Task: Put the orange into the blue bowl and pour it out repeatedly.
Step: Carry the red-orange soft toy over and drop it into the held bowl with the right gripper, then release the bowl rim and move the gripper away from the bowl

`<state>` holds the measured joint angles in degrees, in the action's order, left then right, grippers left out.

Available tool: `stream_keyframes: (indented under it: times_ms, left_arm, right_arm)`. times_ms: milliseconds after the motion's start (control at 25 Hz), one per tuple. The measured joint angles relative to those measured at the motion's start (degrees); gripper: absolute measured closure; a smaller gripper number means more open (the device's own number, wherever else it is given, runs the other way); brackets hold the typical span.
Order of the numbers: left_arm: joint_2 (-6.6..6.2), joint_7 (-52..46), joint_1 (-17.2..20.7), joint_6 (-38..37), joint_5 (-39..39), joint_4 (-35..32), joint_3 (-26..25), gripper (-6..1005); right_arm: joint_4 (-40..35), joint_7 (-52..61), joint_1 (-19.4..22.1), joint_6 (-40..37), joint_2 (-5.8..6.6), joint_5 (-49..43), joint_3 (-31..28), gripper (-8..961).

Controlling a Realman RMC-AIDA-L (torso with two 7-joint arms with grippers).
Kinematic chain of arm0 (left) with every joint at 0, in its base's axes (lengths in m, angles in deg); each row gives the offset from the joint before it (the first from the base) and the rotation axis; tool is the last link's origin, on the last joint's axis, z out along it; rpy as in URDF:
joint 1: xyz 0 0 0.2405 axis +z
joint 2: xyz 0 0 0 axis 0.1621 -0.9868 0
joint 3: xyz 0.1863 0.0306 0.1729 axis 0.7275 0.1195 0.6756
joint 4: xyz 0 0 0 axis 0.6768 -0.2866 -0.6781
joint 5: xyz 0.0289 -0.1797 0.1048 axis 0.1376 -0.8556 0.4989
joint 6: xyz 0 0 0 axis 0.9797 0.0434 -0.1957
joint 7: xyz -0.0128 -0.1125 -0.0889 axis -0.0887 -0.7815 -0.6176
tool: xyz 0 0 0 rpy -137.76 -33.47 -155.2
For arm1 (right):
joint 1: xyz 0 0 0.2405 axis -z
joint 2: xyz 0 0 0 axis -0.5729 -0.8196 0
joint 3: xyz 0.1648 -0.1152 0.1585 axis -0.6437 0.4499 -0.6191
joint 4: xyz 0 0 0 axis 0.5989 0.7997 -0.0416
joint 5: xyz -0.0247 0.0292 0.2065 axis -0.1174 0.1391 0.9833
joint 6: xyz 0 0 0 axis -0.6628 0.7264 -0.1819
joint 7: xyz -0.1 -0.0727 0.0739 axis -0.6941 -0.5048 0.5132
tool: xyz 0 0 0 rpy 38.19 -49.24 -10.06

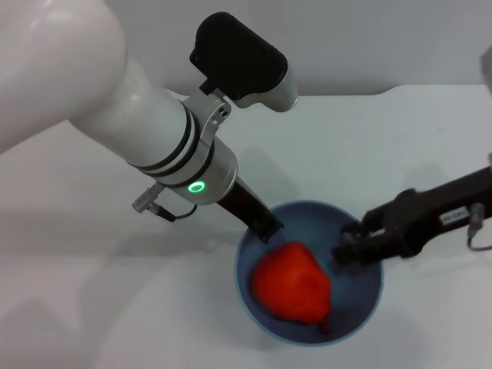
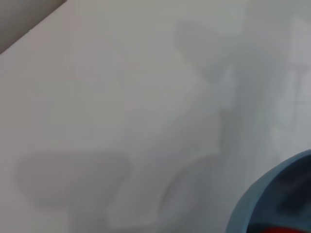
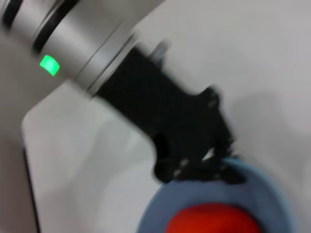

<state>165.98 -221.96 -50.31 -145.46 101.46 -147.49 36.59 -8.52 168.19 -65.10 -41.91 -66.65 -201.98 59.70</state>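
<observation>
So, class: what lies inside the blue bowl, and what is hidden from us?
Inside the blue bowl lies the orange. The left gripper sits at its far rim, the right gripper at the right rim. The bowl floor beneath the fruit is covered.

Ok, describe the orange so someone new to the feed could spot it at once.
Start at the white table and find the blue bowl near its front edge, with the left gripper and right gripper at its rim on opposite sides. The orange lies inside: the only bright red-orange, lumpy thing there.

The blue bowl (image 1: 361,323) looked smooth, faintly glossy plastic; the orange (image 1: 293,294) appeared matt and slightly lumpy; the table (image 1: 92,307) was smooth white
</observation>
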Motion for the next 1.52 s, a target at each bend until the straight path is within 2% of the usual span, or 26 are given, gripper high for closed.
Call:
stream_keyframes:
  times_ms: [80,120,280,320,440,640,1040,1240,1400,1480,1520]
  left_arm:
    - [0.04,0.4,-0.6,0.0,0.0,0.4,0.4,1000]
    - [0.04,0.4,-0.6,0.0,0.0,0.4,0.4,1000]
    - [0.22,1.2,-1.3,0.2,0.0,1.6,1.2,1000]
    - [0.38,1.5,-2.3,1.0,0.0,3.7,3.2,1000]
    - [0.46,1.5,-3.3,2.4,0.0,5.9,4.9,1001]
    - [0.52,1.5,-4.3,4.8,-0.1,7.4,7.0,999]
    - [0.48,1.1,-4.0,6.5,0.0,7.5,6.7,974]
    - [0.18,0.8,-2.8,7.5,-0.5,7.3,1.7,799]
    - [-0.17,1.6,0.0,9.4,-0.5,5.5,-5.4,630]
    - [-0.22,2.1,1.0,10.2,-0.6,4.8,-7.1,546]
    - [-0.27,2.8,2.2,11.1,-0.9,3.9,-9.1,536]
  right_arm:
    - [-1.1,1.1,0.9,-0.1,0.01,0.3,-4.9,507]
    - [-1.1,1.1,0.9,-0.1,0.01,0.3,-4.9,500]
    - [-3.0,1.1,3.1,-0.1,-0.17,0.7,-11.7,486]
    - [-3.0,1.0,3.5,-0.1,-0.2,0.7,-13.0,486]
    - [-2.8,0.7,4.7,0.3,-0.28,0.8,-16.7,486]
    - [-2.5,0.0,5.9,0.6,-0.32,1.1,-19.0,486]
    - [-1.4,-0.3,6.2,1.2,-0.3,1.3,-19.8,486]
    - [-0.2,-0.7,6.3,1.3,-0.22,1.4,-19.9,486]
    - [0.6,-1.1,6.6,1.9,-0.21,1.4,-20.0,486]
    - [0.7,-1.3,7.0,2.7,-0.25,1.5,-20.0,486]
    - [0.7,-1.5,7.1,3.2,-0.27,1.5,-20.0,486]
